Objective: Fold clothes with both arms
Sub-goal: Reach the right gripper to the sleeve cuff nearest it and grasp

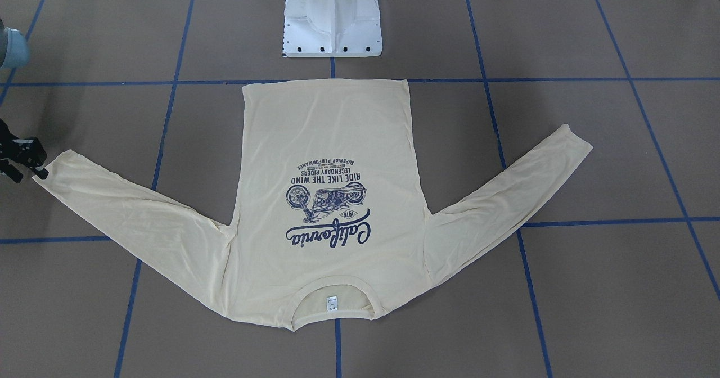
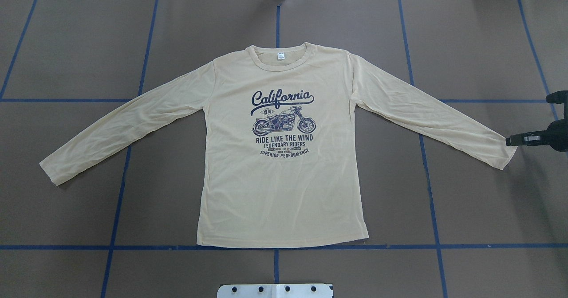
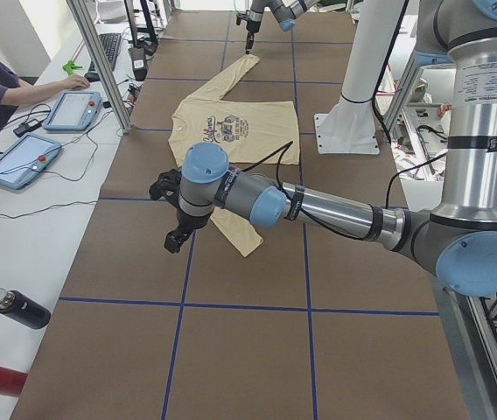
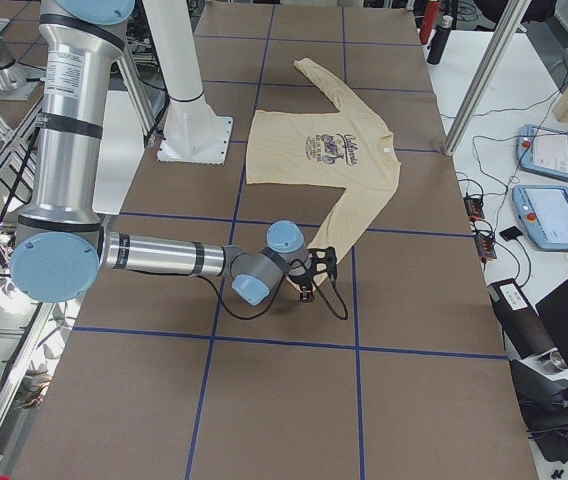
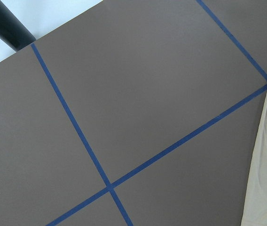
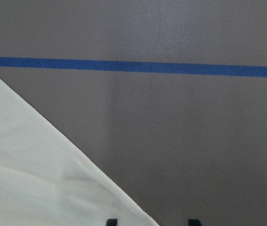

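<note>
Shirt time, folks: the cream T-shirt (image 2: 284,187) lies flat on the brown bench (image 2: 66,45), print (image 2: 284,120) facing up, neck label (image 2: 280,56) at the edge far from the robot and the hem near the white base mount (image 1: 332,23). Both sleeves are flung out wide and slant back toward the robot's side.

We go to the right gripper (image 2: 514,139) first. It sits low at the very end of the right sleeve (image 2: 426,111), right at the cuff's corner, coming in from the outside. From its wrist camera we see two black fingertips (image 6: 111,222) standing apart, with the sleeve's edge running down between them. So we call that gripper still open, but closing.

Over to the other side now. The left gripper (image 3: 171,238) shows only from the side camera, hanging over bare bench just outboard of the left sleeve (image 2: 128,120), near its cuff but not on it. Whether it is parted or clenched, we cannot tell. Its wrist camera catches only blue tape lines (image 5: 72,122), a strip of cream fabric at the right edge and a black bottle (image 5: 6,28) up in the corner
</note>
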Controlling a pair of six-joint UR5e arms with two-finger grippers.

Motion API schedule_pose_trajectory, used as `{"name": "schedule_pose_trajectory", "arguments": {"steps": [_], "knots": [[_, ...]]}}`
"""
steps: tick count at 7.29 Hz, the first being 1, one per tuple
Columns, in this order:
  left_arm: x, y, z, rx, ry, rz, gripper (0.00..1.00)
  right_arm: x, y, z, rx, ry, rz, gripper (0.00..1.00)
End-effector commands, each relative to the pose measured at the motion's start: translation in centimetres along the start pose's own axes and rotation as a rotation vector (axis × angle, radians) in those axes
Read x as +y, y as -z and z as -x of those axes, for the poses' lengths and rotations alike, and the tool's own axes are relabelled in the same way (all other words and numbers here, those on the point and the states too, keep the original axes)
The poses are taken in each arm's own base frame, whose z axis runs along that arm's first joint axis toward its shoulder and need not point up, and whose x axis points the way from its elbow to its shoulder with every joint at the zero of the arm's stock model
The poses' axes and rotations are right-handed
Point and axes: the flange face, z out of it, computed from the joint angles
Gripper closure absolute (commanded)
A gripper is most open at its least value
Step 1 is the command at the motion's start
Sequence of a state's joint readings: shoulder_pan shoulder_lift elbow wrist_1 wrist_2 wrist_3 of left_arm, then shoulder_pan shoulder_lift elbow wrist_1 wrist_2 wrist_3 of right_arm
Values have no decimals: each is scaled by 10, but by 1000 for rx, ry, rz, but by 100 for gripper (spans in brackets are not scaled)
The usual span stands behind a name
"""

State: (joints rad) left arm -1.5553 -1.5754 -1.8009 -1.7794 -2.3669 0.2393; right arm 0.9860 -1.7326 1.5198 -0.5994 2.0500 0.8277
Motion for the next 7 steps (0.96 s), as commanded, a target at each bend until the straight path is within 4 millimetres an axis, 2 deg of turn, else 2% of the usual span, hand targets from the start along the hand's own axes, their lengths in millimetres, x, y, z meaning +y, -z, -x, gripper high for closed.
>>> {"name": "schedule_pose_trajectory", "arguments": {"steps": [1,3,4,5,6,7], "knots": [[0,0,0,0,1,1,0,4,-6,2,4,7,10,45],[1,-1,1,0,2,2,0,5,-7,4,2,12,15,48],[0,0,0,0,1,1,0,5,-7,4,2,12,15,53],[0,0,0,0,0,0,0,5,-7,4,2,11,15,69],[0,0,0,0,0,0,0,6,-7,3,3,9,16,97],[0,1,0,0,-1,-1,0,5,-6,4,1,10,14,100]]}}
